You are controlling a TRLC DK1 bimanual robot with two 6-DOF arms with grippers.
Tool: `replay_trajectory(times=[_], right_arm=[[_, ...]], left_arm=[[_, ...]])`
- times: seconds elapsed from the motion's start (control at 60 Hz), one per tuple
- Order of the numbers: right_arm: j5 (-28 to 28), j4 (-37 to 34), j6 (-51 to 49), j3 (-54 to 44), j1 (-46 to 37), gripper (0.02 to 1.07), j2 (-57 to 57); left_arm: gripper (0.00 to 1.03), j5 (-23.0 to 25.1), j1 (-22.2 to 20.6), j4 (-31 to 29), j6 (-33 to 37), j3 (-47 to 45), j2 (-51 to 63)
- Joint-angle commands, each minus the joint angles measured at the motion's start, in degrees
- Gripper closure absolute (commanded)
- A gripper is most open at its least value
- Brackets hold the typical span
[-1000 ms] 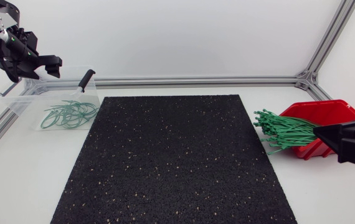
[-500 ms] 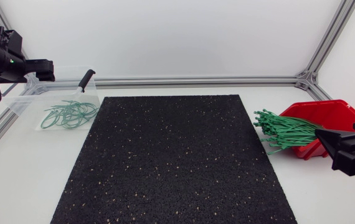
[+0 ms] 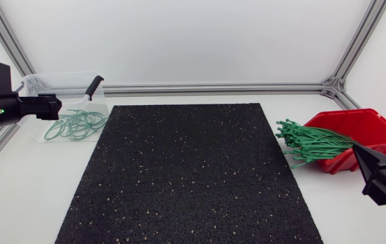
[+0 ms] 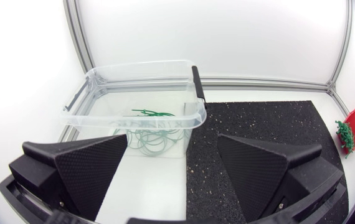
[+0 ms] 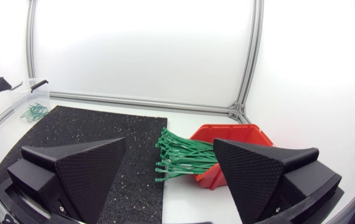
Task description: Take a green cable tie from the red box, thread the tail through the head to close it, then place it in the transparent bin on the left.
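Left claw hangs open facing the transparent bin of looped ties; right claw gapes toward the red box, seemingly poised to pick.

Plenty of room over the black mat, it's flat the whole way between the arms. On the right, the green cable ties spill from the red box over the mat's edge. The transparent bin is open on top, but its black handle sticks up on the mat side.
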Motion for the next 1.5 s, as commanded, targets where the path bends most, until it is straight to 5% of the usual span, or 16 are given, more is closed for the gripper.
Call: replay_trajectory(times=[0.0,0.5,1.167,1.483], right_arm=[[0.65,1.81,-1.06,-1.05,-0.69,0.06,-2.79],[-2.21,18.36,-0.53,-13.4,-4.08,0.06,-4.48],[-9.19,37.87,2.42,-31.76,-9.5,0.06,-6.89],[-9.28,38.11,2.46,-31.99,-9.56,0.06,-6.92]], left_arm=[[0.03,0.15,-0.73,2.48,-0.8,-4.53,-4.97],[0.03,0.32,-1.43,19.27,-2.65,-27.82,-30.9],[0.03,-0.58,-4.62,16.38,-3.91,-41.49,-50.41],[0.03,-0.99,-6.09,15.05,-4.49,-47.77,-59.37]])
